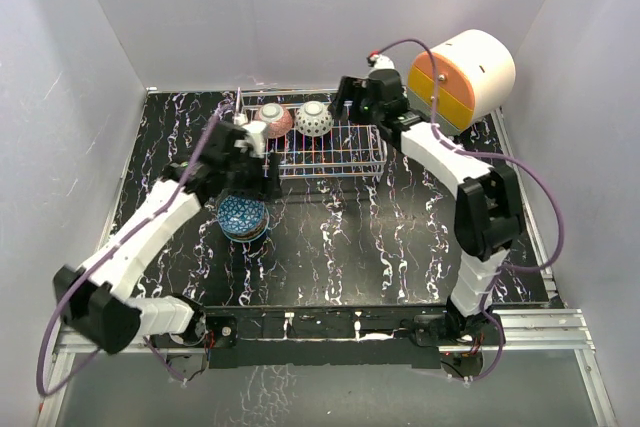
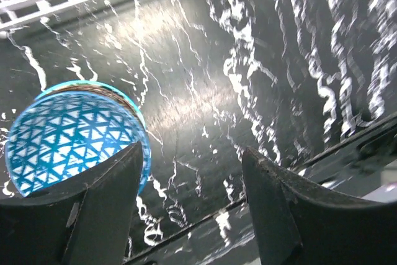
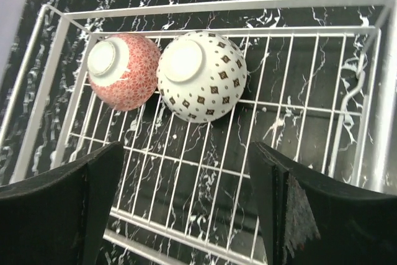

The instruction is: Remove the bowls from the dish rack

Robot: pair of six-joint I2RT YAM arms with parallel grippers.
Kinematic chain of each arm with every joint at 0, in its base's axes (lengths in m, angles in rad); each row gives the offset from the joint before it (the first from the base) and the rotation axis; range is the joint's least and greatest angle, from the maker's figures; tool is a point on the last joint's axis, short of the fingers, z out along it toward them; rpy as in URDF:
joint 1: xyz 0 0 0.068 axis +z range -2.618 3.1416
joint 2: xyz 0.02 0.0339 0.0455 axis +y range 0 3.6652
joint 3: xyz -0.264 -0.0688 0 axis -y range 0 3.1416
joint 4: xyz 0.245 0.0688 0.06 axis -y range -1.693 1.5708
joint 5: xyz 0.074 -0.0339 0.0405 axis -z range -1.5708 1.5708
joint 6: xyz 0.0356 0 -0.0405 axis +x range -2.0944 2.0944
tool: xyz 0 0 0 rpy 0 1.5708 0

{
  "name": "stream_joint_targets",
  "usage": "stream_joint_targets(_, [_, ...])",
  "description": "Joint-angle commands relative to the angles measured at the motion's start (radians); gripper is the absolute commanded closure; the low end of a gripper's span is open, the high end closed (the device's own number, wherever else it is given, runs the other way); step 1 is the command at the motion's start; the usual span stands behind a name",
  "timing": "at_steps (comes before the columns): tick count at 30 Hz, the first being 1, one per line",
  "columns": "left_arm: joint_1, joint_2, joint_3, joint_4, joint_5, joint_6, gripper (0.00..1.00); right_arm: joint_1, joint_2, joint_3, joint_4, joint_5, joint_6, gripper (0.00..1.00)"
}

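Left gripper [image 2: 189, 159] is released, its dark fingers [image 2: 105, 203] spread with only the black marbled table [image 1: 350, 237] showing between them; the blue triangle-patterned bowl [image 2: 71, 138] sits at the lower left of the wrist frame, partly behind one finger, and whether they touch cannot be told. From above, this bowl rests on the table left of centre, just in front of the dish rack [image 1: 335, 159]. Right gripper [image 3: 186, 150] is also spread wide and holds nothing, hovering over the rack's bare wire floor. In the rack's upper left corner a pink bowl [image 3: 124, 72] and a white diamond-dotted bowl [image 3: 201, 76] lie upside down, foot rings up, touching side by side.
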Motion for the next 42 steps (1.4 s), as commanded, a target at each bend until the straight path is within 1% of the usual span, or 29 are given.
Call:
stream_joint_targets(1, [0.214,-0.195,-0.149,0.264,0.282,-0.089,0.35,0.082,0.096,0.140,-0.048,0.212,-0.139,0.14])
stream_joint_targets(4, [0.291,-0.237,-0.230,0.384,0.434,-0.133,0.33,0.105,0.183,0.209,-0.042,0.263,-0.174,0.14])
stream_joint_targets(5, [0.312,-0.248,-0.264,0.430,0.484,-0.162,0.32,0.109,0.214,0.242,-0.043,0.273,-0.185,0.14])
stream_joint_targets(6, [0.339,-0.256,-0.302,0.486,0.564,-0.202,0.32,0.112,0.247,0.274,-0.049,0.283,-0.195,0.14])
stream_joint_targets(8, [0.400,-0.267,-0.382,0.624,0.699,-0.329,0.32,0.117,0.305,0.361,-0.061,0.305,-0.220,0.14])
stream_joint_targets(10, [0.468,-0.283,-0.481,0.824,0.805,-0.485,0.30,0.119,0.354,0.420,-0.067,0.321,-0.240,0.14])
stream_joint_targets(12, [0.521,-0.296,-0.584,1.072,0.873,-0.664,0.26,0.119,0.391,0.467,-0.064,0.328,-0.264,0.14])
stream_joint_targets(14, [0.560,-0.303,-0.659,1.262,0.907,-0.812,0.22,0.119,0.423,0.508,-0.065,0.335,-0.280,0.14])
stream_joint_targets(16, [0.583,-0.311,-0.713,1.383,0.912,-0.905,0.19,0.119,0.446,0.540,-0.065,0.332,-0.287,0.14])
stream_joint_targets(17, [0.588,-0.317,-0.722,1.414,0.906,-0.923,0.14,0.119,0.456,0.553,-0.064,0.328,-0.289,0.14])
stream_joint_targets(19, [0.589,-0.335,-0.727,1.430,0.875,-0.938,0.05,0.119,0.474,0.571,-0.057,0.317,-0.298,0.14])
stream_joint_targets(20, [0.588,-0.343,-0.728,1.438,0.857,-0.947,0.03,0.119,0.479,0.573,-0.050,0.312,-0.303,0.14])
stream_joint_targets(23, [0.588,-0.353,-0.728,1.495,0.821,-0.990,0.03,0.119,0.497,0.584,-0.033,0.296,-0.309,0.14])
stream_joint_targets(27, [0.588,-0.335,-0.724,1.538,0.822,-1.020,0.03,0.120,0.545,0.632,-0.033,0.254,-0.310,0.14])
stream_joint_targets(32, [0.589,-0.342,-0.717,1.486,0.826,-0.985,0.03,0.121,0.597,0.676,-0.009,0.257,-0.347,0.14])
stream_joint_targets(35, [0.588,-0.348,-0.706,1.446,0.825,-0.961,0.03,0.121,0.637,0.721,-0.023,0.251,-0.352,0.15])
stream_joint_targets(38, [0.588,-0.358,-0.700,1.409,0.812,-0.935,0.03,0.122,0.665,0.765,-0.051,0.239,-0.337,0.22])
stream_joint_targets(42, [0.588,-0.358,-0.705,1.390,0.809,-0.919,0.03,0.122,0.643,0.710,-0.033,0.242,-0.321,0.36])
